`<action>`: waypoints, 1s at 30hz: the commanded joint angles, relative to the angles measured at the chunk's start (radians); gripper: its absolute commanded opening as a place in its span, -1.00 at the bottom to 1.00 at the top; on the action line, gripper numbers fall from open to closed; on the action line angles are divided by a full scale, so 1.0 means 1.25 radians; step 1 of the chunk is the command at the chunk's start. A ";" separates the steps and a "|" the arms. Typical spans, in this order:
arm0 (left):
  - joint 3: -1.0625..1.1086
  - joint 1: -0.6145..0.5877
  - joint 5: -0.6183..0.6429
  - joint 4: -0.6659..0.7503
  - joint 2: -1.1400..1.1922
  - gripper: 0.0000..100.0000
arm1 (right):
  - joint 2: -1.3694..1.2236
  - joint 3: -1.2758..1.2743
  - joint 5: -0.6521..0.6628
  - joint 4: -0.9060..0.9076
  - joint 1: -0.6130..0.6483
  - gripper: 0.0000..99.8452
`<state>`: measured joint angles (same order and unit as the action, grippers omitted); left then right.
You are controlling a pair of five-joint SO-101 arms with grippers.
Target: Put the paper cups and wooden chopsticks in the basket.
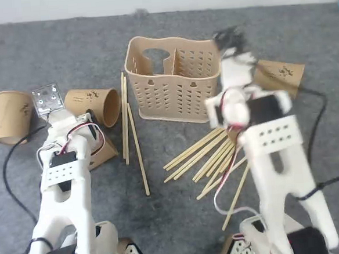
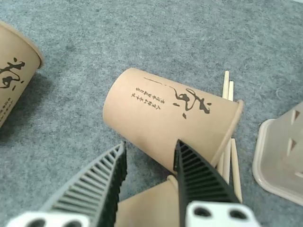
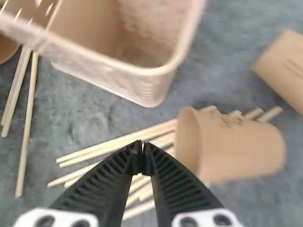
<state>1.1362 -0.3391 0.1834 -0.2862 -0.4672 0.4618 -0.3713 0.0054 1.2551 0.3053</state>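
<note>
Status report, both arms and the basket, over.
Left gripper open at a lying cup. Right gripper shut, empty, above the chopsticks. Basket upright, cups outside it.

- Grey carpeted desk (image 1: 176,225).
- Basket (image 1: 175,86) stands upright mid-desk.
- Paper cups (image 1: 95,104) lie tipped on either side.
- Wooden chopsticks (image 1: 203,153) lie scattered beside and before it.

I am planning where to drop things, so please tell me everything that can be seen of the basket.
The basket is beige and looks like plastic. It is rectangular, with slotted walls, handle cut-outs near the rim and an inner divider making two compartments. It stands upright on the grey table surface; what shows of its inside is empty. Loose chopsticks lie beside it; whether they touch it cannot be told.
</note>
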 commanded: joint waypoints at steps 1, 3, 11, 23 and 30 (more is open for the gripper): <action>-0.026 -0.005 -0.007 0.002 -0.017 -0.69 | 0.082 -0.182 -0.001 -0.181 0.008 -0.93; -0.028 -0.005 -0.007 0.002 -0.017 -0.69 | 0.098 -0.271 0.032 -0.245 -0.001 -0.93; -0.028 0.000 -0.007 0.004 -0.017 -0.69 | 0.102 -0.395 0.123 -0.327 -0.117 -0.93; -0.026 -0.001 -0.007 0.002 -0.017 -0.69 | 0.101 -0.420 0.270 -0.521 -0.402 -0.93; -0.026 -0.004 -0.007 0.002 -0.017 -0.69 | 0.100 -0.416 0.296 -0.698 -0.478 -0.93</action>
<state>1.1362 -0.3391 0.1834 -0.2862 -0.4672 0.5416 -0.9022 0.3567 0.4695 -0.2532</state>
